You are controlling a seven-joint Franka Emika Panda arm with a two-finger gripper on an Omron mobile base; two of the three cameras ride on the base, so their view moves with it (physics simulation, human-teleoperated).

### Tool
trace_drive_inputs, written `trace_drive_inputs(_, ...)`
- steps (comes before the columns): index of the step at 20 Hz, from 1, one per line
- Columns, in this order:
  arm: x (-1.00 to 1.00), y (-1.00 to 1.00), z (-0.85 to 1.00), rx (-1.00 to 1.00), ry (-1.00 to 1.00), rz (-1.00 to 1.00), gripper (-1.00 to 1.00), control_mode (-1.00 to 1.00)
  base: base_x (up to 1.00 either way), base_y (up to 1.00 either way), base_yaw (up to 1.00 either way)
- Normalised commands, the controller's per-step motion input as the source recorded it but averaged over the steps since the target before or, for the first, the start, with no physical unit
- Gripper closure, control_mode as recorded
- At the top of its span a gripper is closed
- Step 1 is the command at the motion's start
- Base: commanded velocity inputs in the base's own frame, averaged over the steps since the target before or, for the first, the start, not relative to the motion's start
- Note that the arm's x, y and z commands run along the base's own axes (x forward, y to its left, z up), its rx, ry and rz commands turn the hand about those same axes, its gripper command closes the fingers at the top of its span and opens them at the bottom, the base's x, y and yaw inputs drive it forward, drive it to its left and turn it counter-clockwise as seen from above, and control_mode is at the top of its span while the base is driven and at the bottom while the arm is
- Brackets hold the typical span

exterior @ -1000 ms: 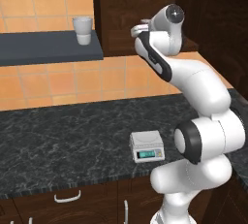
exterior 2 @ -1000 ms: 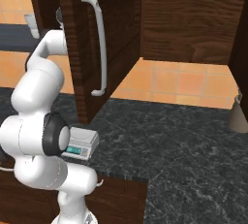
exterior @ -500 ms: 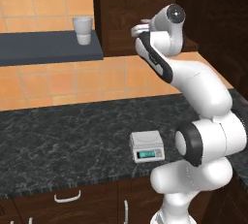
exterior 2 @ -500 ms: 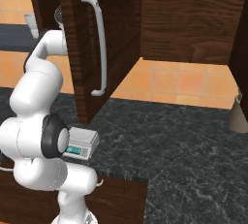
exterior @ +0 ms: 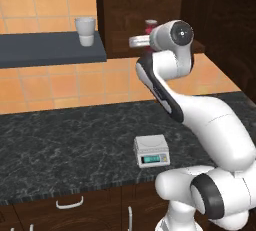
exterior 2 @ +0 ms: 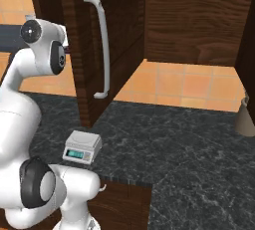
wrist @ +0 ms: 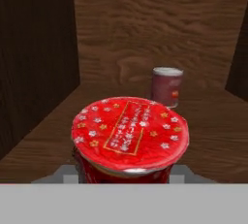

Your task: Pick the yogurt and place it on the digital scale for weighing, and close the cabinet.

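Take the digital scale (exterior: 151, 151) as your landmark: it sits on the dark counter (exterior: 60, 140) near the front edge, plate bare, teal display facing out. Up and well to its left, a white cup (exterior: 85, 30) stands on the grey shelf (exterior: 45, 50); not your target. Above the scale and a little right, the arm reaches into the cabinet (exterior 2: 119, 35), whose door hangs open with the long bar handle (exterior 2: 102, 45) turned out toward you in the right base view. A second ago the arm was not yet at this spot; over that second it has moved clearly in both base views. In the hand view the yogurt (wrist: 129, 138) sits hard against the gripper (wrist: 125, 177), its bright-red lid right up close to the camera and its red cup down between the fingertips, so you can read this as closed on the yogurt, though the pad contact itself is hidden under the lid. The yogurt is lifted off the cabinet floor. Behind it, further in, stands the red can (wrist: 167, 86), apart from the cup. Judgement: grasp is made; next is to withdraw clear of the door, then down to the scale. Door closing remains undone.
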Motion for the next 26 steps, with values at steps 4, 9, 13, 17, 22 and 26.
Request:
trace_drive_inputs(4, -1.00, 0.13, -0.04, 0.02, -0.01, -0.06, 1.00, -1.00, 0.00, 0.00, 0.00)
trace_drive_inputs(9, -1.00, 0.00, -0.22, 0.04, 0.01, -0.12, 1.00, -1.00, 0.00, 0.00, 0.00)
trace_drive_inputs(13, -0.39, 0.00, -0.59, -0.01, 0.18, -0.01, 1.00, -1.00, 0.00, 0.00, 0.00)
trace_drive_inputs(17, 0.00, -0.10, -0.80, -0.01, 0.25, 0.13, 1.00, -1.00, 0.00, 0.00, 0.00)
trace_drive_inputs(22, 0.00, -0.16, -0.75, 0.00, 0.30, 0.18, 1.00, -1.00, 0.00, 0.00, 0.00)
trace_drive_inputs(26, 0.01, -0.03, -0.51, 0.04, 0.25, 0.19, 1.00, -1.00, 0.00, 0.00, 0.00)
